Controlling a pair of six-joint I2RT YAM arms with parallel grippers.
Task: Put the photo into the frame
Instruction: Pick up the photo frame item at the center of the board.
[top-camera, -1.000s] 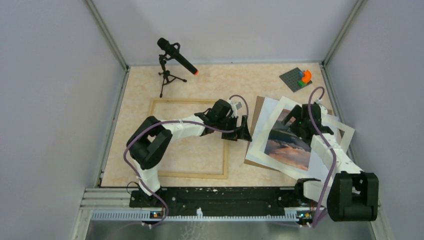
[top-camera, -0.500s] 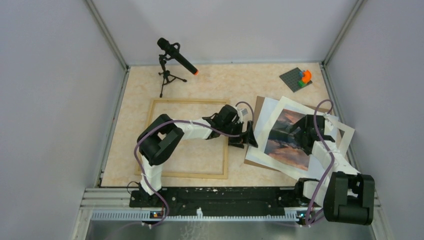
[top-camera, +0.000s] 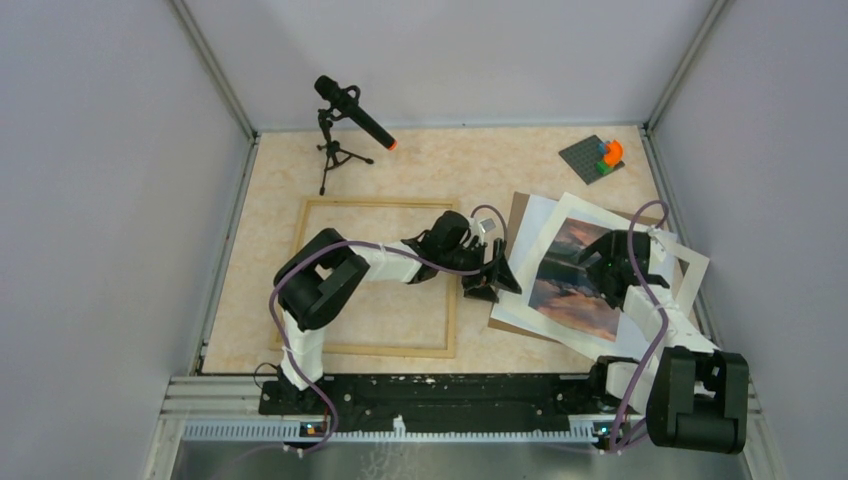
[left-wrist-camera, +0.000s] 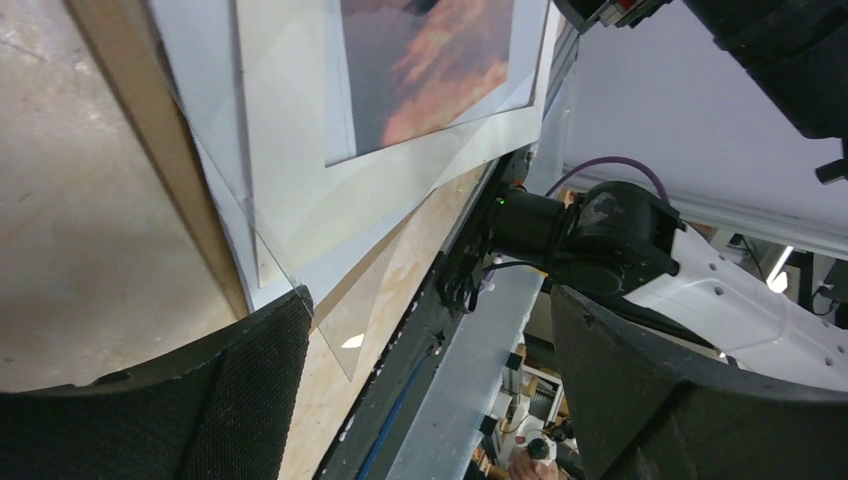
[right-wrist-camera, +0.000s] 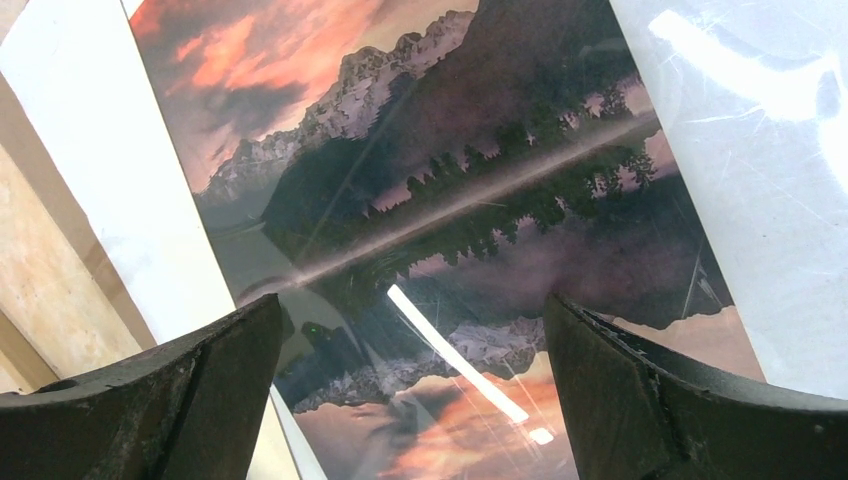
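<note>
The photo (top-camera: 572, 278), a sunset over dark mountains mirrored in water, lies tilted on a stack of sheets right of the frame (top-camera: 375, 203), a thin light wood rectangle flat on the table. My left gripper (top-camera: 495, 275) stands open at the stack's left edge, just past the frame's right strip. In the left wrist view its jaws (left-wrist-camera: 425, 310) hold nothing; the photo (left-wrist-camera: 430, 60) and a clear sheet corner (left-wrist-camera: 335, 320) lie ahead. My right gripper (top-camera: 610, 262) hangs open above the photo (right-wrist-camera: 450, 200), its fingers (right-wrist-camera: 415, 320) wide apart and empty, with glare from a clear sheet on the picture.
A brown backing board (top-camera: 515, 215) lies under the stack and a white mat (top-camera: 690, 268) sticks out at its right. A microphone on a small tripod (top-camera: 345, 115) stands at the back left. A grey plate with toy bricks (top-camera: 598, 155) sits back right. Walls close three sides.
My left gripper has swung right from the frame's right strip to the stack's left edge. My right gripper has come down slightly over the photo.
</note>
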